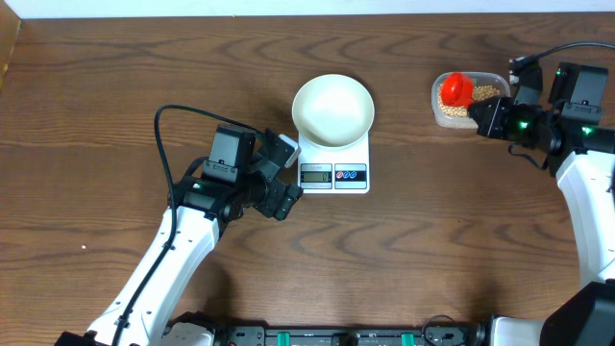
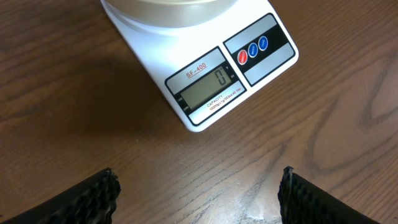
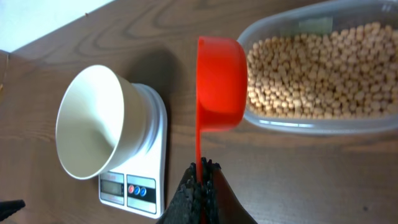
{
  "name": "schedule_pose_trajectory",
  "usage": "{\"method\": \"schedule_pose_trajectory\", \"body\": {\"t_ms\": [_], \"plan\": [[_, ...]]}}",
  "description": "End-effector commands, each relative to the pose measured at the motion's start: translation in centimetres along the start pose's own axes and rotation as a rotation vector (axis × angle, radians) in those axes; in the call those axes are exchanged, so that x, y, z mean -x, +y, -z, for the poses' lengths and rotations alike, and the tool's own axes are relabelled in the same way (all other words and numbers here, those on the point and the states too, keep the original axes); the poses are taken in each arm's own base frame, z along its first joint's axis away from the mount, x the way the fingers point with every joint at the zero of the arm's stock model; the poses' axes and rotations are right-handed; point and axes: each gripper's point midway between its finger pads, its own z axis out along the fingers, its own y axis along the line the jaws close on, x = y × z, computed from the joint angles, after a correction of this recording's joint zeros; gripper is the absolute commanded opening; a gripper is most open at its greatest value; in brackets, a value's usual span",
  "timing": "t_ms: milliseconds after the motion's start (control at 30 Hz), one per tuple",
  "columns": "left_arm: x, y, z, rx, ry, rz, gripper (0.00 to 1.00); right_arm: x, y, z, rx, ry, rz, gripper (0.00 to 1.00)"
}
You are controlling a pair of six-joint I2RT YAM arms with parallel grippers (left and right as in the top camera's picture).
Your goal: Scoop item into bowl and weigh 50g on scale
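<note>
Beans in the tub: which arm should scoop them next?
Right. The right claw grips the red scoop at the tub of beans; the left claw hangs open, empty, near the scale.

The overhead camera looks straight down on the whole bench [image 1: 96, 86]. The left wrist camera sits low and close, looking past the left tool [image 2: 199, 199] at the scale [image 2: 205, 81]. The right wrist camera, rolled sideways, looks along the right tool [image 3: 200, 183] and red scoop [image 3: 221, 84] toward the bowl [image 3: 93, 124]. All three share scale and bowl.
</note>
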Motion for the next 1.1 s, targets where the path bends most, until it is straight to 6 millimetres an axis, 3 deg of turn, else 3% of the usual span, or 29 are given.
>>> {"method": "schedule_pose_trajectory", "body": {"t_ms": [0, 433, 1067], "plan": [[-0.23, -0.3, -0.12, -0.015, 0.005, 0.0, 0.85, 0.38, 0.73, 0.9, 0.015, -0.01, -0.007, 0.01], [-0.24, -0.17, -0.12, -0.008, 0.006, -0.001, 0.93, 0.02, 0.69, 0.9, 0.014, 0.004, -0.015, 0.01], [0.0, -0.11, -0.12, -0.005, -0.003, -0.004, 0.93, 0.19, 0.03, 0.9, -0.025, -0.004, 0.04, 0.01]]}}
